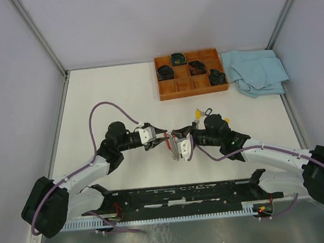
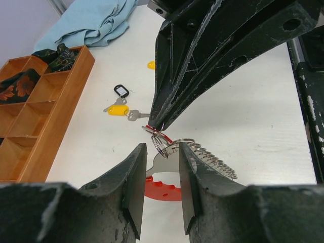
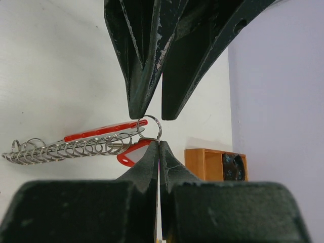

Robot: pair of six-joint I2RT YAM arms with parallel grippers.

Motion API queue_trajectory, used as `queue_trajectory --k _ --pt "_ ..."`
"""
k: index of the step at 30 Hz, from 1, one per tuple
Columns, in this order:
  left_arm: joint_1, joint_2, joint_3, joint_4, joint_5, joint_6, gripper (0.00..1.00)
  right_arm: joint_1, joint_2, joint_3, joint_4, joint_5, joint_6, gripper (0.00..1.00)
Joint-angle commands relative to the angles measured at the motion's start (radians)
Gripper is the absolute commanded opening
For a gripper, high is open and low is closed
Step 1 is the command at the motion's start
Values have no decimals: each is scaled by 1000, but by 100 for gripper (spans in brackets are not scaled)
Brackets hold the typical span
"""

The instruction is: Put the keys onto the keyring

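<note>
While the right gripper [image 3: 159,147], jaws pressed together, pinched the keyring [image 3: 101,130] at their tips to steady it, the left gripper [image 2: 163,150], jaws narrowly apart, was closing in on the keyring, holding nothing yet.

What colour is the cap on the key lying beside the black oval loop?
The key cap is yellow, best seen in the left wrist view.

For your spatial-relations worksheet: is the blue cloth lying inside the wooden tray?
No, the blue cloth lies outside the wooden tray, beside it.
</note>
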Motion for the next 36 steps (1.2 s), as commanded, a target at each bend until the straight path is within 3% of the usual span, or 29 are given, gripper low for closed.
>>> queue_trajectory --k 1,16,23,36 --pt "-1 13 51 -16 1 -3 38 -1 -30 48 29 -25 -10 1" --pt "-1 62 101 -82 0 -46 29 6 -24 61 2 -27 -38 1" --pt "-1 62 106 -92 -8 -48 3 10 -23 60 -17 0 -54 1" --pt "-1 -1 38 45 -89 -101 3 10 -11 58 -139 119 -83 1"
